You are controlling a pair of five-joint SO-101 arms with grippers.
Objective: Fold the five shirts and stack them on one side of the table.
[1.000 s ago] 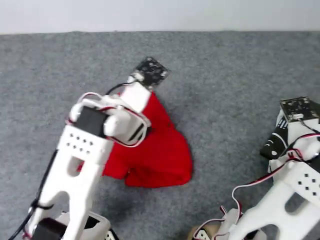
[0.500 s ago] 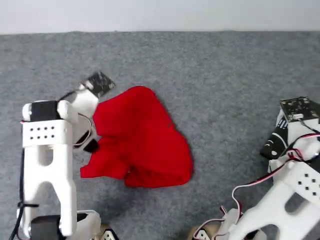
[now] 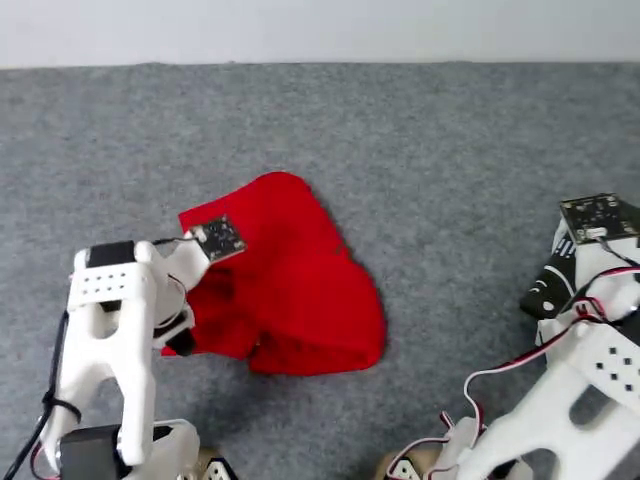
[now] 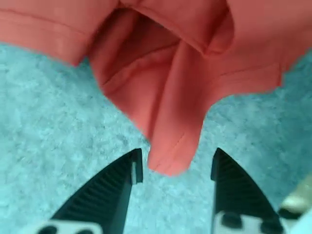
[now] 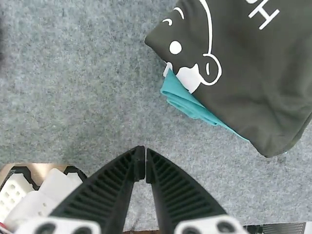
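Since half a second earlier, the left arm (image 3: 108, 330) had swung from the 10 o'clock side of the red shirt (image 3: 300, 285) in over its 9 o'clock edge; the right arm (image 3: 590, 350) had not shifted. The high view placed the red shirt, crumpled and partly folded, near the middle of the grey counter (image 3: 450, 150), with the right arm off at 4 o'clock. The left wrist view added the detail: the left end effector (image 4: 178, 157) stood part open, a hemmed tip of the shirt lying between its jaws, ungripped. The right wrist view recorded the right end effector (image 5: 146, 152) closed and empty above bare counter, near a dark printed shirt (image 5: 243, 63) lying on a teal shirt (image 5: 187, 105).
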